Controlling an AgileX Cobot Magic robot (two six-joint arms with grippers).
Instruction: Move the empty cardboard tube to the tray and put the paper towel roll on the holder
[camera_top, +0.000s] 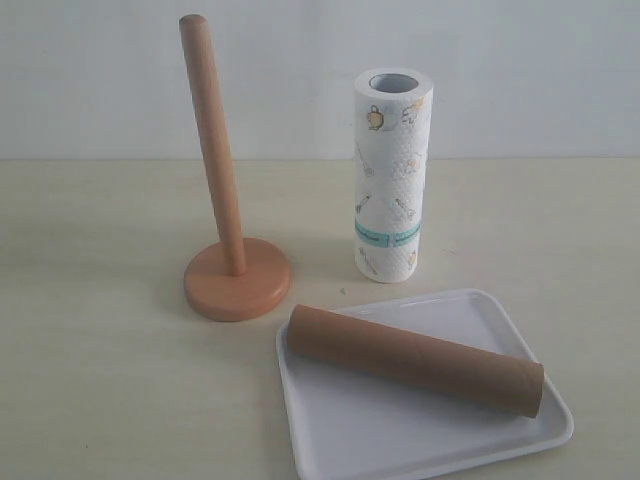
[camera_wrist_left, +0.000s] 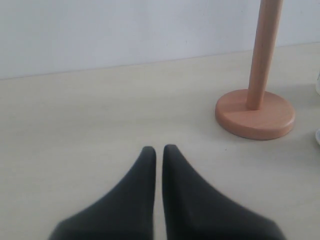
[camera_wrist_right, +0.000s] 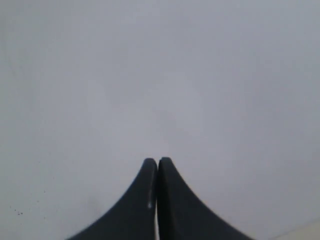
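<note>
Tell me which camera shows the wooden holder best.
The exterior view: the whole holder shows there, from disc base to rounded top. In the left wrist view the holder is cut off at the top, leaving only base and lower dowel. The right wrist view shows none of it.

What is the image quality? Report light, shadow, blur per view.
Exterior view: soft even light, faint shadow beside the orange-brown wooden holder, slight sheen on the glossy white tray. Left wrist view: the dark left claw looks soft-edged. Right wrist view: featureless grey background, right claw blurred.
</note>
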